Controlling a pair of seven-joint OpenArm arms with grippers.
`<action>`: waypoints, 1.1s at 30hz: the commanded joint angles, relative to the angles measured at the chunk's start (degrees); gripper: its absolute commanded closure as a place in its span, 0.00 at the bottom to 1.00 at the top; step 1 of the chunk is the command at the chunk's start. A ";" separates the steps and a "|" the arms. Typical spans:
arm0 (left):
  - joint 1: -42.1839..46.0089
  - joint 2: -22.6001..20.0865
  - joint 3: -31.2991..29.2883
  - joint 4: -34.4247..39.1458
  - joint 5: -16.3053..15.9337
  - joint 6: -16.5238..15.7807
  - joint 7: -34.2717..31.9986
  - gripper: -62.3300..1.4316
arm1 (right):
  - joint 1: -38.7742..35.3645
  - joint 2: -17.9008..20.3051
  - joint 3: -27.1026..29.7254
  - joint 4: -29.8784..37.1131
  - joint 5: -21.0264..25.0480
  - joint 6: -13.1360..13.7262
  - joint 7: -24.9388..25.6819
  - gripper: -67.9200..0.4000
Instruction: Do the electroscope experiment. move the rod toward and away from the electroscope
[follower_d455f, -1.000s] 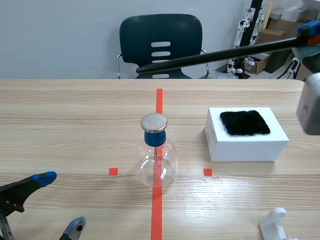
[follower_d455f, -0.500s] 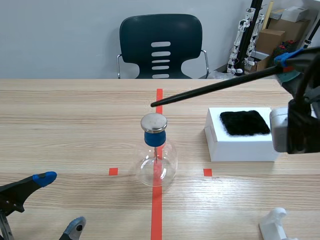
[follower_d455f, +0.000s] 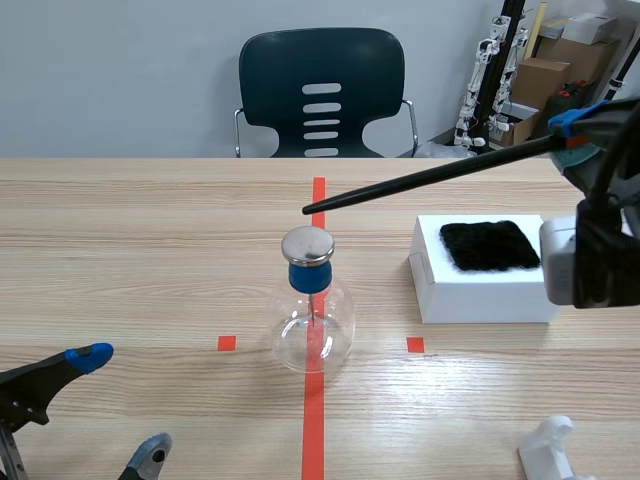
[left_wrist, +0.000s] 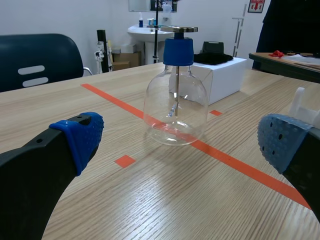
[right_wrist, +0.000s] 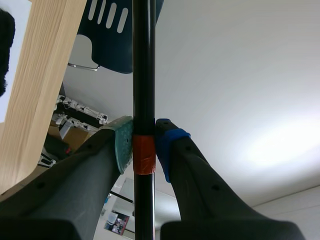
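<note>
The right jaws pinch the rod (follower_d455f: 430, 176), its tip hovering just above the electroscope (follower_d455f: 309, 275); the left jaws gape empty before it.

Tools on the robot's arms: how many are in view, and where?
2. The left tool sits low over the table, near left, open and empty. The right tool is raised at the right, shut on the black rod.

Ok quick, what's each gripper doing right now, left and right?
Left gripper: open, holding nothing.
Right gripper: closed on the black rod.
</note>
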 joint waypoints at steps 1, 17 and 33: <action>-0.31 0.11 0.04 0.57 -0.37 -0.07 -1.03 0.00 | 0.96 0.00 0.96 0.92 2.60 -2.29 -0.20 0.97; -0.31 0.11 0.04 0.57 -0.37 -0.07 -1.03 0.00 | -11.32 -9.25 29.44 1.29 25.53 0.94 17.79 0.97; -0.31 0.11 0.04 0.57 -0.37 -0.07 -1.03 0.00 | -21.11 -27.76 48.43 1.27 29.90 8.11 44.63 0.97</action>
